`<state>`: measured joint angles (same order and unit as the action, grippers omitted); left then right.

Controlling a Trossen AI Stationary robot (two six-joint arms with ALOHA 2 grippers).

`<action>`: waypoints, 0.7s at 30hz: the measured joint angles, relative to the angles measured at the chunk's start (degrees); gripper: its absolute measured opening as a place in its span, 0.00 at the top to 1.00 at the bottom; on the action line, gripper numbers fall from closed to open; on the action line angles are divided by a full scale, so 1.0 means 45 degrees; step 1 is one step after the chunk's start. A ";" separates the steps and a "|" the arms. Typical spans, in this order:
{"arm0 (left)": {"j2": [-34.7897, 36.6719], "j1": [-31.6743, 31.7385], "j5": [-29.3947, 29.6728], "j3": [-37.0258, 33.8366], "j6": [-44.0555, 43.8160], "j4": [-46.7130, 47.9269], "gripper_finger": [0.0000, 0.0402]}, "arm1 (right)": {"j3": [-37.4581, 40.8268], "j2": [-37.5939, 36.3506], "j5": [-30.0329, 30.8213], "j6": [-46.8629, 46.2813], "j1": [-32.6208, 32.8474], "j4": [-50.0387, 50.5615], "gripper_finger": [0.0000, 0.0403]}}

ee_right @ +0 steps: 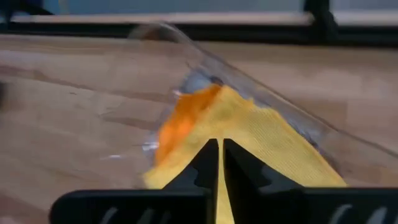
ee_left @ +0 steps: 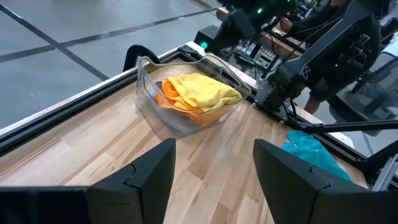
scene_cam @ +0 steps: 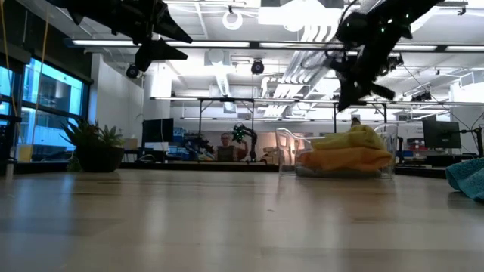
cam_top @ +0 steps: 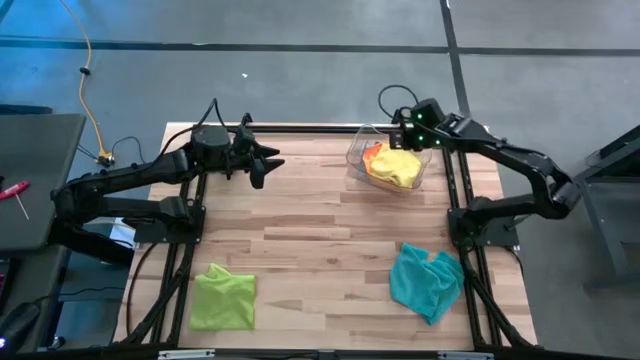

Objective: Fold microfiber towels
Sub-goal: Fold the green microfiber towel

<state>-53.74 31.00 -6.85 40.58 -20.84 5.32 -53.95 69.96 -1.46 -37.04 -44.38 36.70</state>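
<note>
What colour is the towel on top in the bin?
Yellow towel, over an orange one; clearest in the left wrist view.

It was a robotics lab: strip lights (scene_cam: 227, 47) ran overhead, monitors (scene_cam: 442, 134) and another robot arm (scene_cam: 243, 137) stood far behind the wooden table (scene_cam: 227, 219), a person (scene_cam: 224, 149) seated there.

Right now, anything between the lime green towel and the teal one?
No. In the high view, only bare table separates the lime green towel from the teal towel; no claw is over that stretch.
</note>
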 joint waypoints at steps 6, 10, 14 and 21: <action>0.0000 0.0000 -0.0005 0.0000 0.0000 0.0000 0.49 | -0.0332 -0.0503 -0.0550 0.1037 0.1468 -0.1723 0.86; 0.0002 0.0000 -0.0233 0.0000 0.0002 -0.0005 0.49 | -0.0332 -0.0571 -0.0114 0.1691 0.2621 -0.3096 0.79; 0.0005 0.0000 -0.0286 0.0000 0.0000 -0.0019 0.49 | -0.0332 -0.0571 0.0485 0.2520 0.3363 -0.3722 0.74; 0.0051 0.0000 -0.0793 0.0000 0.0001 -0.0295 0.49 | -0.0332 -0.0571 0.0565 0.2915 0.3653 -0.3839 0.63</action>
<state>-53.51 31.00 -10.42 40.58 -20.84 4.00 -55.44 67.40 1.09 -23.92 -27.94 19.42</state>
